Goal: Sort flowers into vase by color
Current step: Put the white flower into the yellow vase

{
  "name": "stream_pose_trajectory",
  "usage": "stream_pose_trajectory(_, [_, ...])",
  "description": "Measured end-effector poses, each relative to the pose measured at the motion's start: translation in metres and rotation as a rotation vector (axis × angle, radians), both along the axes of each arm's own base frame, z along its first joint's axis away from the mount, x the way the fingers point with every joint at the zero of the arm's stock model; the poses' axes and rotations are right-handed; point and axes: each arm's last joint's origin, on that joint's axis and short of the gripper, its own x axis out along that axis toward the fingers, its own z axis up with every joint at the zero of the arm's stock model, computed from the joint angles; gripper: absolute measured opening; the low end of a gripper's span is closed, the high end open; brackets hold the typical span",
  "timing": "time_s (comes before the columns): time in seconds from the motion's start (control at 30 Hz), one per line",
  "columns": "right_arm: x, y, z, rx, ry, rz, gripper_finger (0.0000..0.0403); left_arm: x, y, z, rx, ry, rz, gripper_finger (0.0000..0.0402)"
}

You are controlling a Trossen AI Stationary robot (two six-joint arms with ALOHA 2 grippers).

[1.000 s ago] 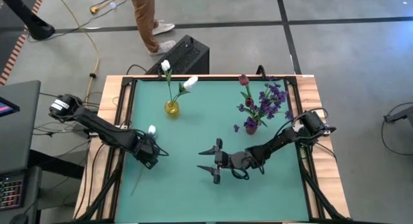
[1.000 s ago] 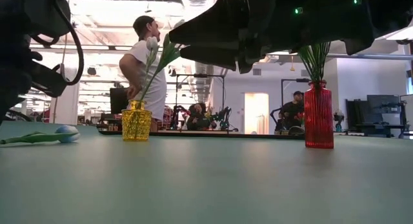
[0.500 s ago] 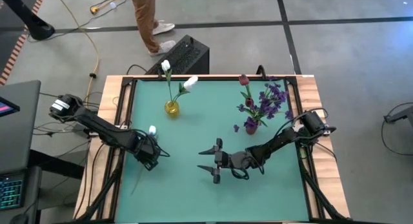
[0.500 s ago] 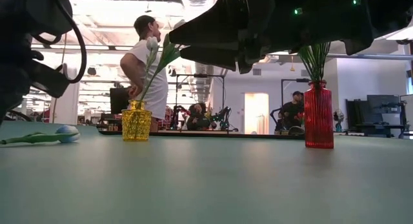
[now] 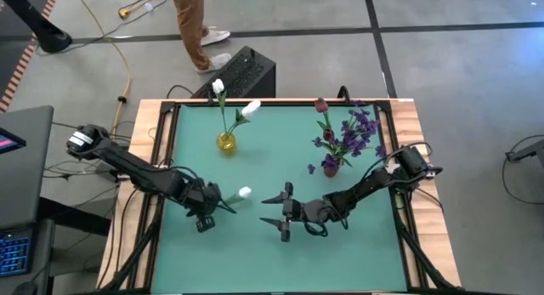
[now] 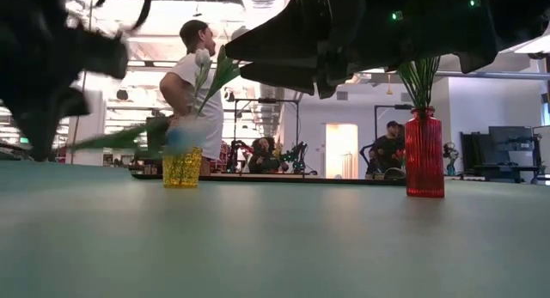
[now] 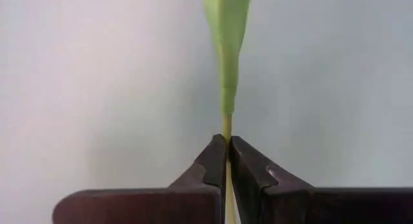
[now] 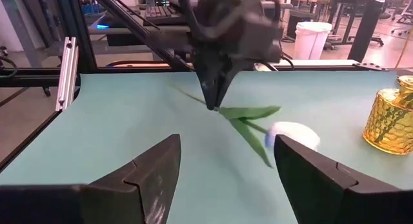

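Left gripper (image 5: 214, 208) clamped on white tulip (image 5: 244, 193) stem, near yellow vase (image 5: 226, 143) — right gripper (image 5: 276, 212) spread, empty

table top (image 5: 280, 159): teal green
near vase (image 5: 226, 143): yellow, honeycomb pattern
far vase (image 6: 424, 152): red
held tulip (image 5: 244, 193): white, green leaf

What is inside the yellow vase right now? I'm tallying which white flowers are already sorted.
The yellow vase holds two white tulips, their stems spreading apart above its neck. The stem ends are hidden by its patterned glass. A third white tulip is outside it, gripped by the left gripper.
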Motion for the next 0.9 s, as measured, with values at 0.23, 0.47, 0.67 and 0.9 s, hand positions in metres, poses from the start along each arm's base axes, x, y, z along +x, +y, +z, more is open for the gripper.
stream_pose_trajectory(0.23, [0.0,-0.001,0.0,0.0,0.0,-0.004,0.0276,0.028,-0.005,0.036,0.142,-0.3,-0.202,0.0])
stream_pose_trajectory(0.47, [0.0,-0.001,0.0,0.0,0.0,-0.004,0.0276,0.049,0.004,0.053,0.358,-0.557,-0.303,0.0])
stream_pose_trajectory(0.67, [0.0,-0.001,0.0,-0.001,0.005,-0.004,0.0276,0.051,0.029,0.069,0.563,-0.615,-0.249,0.0])
stream_pose_trajectory(0.9, [0.0,-0.001,-0.002,-0.006,0.017,-0.005,0.0276,0.035,0.052,0.109,0.774,-0.776,-0.191,0.0])
